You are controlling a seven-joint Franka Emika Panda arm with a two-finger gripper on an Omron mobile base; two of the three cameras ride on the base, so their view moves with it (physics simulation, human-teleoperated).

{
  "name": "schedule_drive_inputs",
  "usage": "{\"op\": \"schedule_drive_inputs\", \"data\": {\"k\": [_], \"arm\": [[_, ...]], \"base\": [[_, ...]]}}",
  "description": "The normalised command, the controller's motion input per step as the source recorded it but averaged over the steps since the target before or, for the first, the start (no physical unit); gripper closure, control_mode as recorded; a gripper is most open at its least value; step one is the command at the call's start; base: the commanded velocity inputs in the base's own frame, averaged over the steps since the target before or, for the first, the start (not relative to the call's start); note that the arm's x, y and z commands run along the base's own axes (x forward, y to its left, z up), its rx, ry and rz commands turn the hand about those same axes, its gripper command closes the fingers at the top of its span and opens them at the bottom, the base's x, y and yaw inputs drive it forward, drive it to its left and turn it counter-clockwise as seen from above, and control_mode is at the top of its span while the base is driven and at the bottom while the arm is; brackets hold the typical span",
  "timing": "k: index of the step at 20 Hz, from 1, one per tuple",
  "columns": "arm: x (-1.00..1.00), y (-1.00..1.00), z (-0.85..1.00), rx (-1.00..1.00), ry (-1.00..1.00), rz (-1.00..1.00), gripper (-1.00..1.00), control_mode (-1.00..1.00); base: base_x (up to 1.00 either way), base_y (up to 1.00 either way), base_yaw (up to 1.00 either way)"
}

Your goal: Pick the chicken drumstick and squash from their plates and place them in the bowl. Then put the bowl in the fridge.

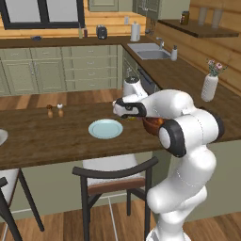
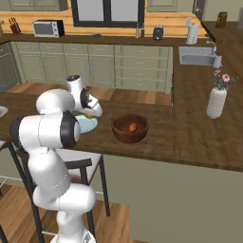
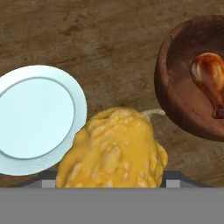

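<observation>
The gripper point(image 3: 109, 183) is clamped on the squash point(image 3: 113, 148), a bumpy yellow lump that sits between the jaws right at the hand camera and hides most of the finger tips. It is held above the dark wooden counter point(image 3: 100, 39), over the gap between the pale blue plate point(image 3: 35, 118) and the bowl point(image 3: 175, 100). In the hand view the plate lies to the left of the squash with its rim partly behind it, bare of food, and the glossy reddish-brown bowl lies to the right. The chicken drumstick point(image 3: 211, 78) rests inside the bowl, thick end up in that view and bone end down. In the right base view the hand hangs over the far right edge of the plate, left of the bowl point(image 2: 129, 128), where the drumstick point(image 2: 133, 127) shows as a small orange spot. Farther right on the counter stands a white vase with flowers point(image 2: 217, 99). In the left base view a chair point(image 1: 115, 176) stands at the near side of the counter, below the plate point(image 1: 105, 128).
</observation>
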Motion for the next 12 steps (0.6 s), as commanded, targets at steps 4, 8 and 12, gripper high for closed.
{"op": "schedule_drive_inputs", "data": {"k": [4, 8, 12], "arm": [[-0.37, -0.61, 0.65, 0.0, 0.0, 0.0, 1.0, -1.0], [-0.7, -0.86, 0.27, 0.01, 0.01, 0.0, 1.0, -1.0], [-0.36, -0.84, 0.16, 0.0, 0.11, 0.0, 1.0, -1.0]], "base": [[0.0, 0.0, 0.0], [0.0, 0.0, 0.0], [0.0, 0.0, 0.0]]}}
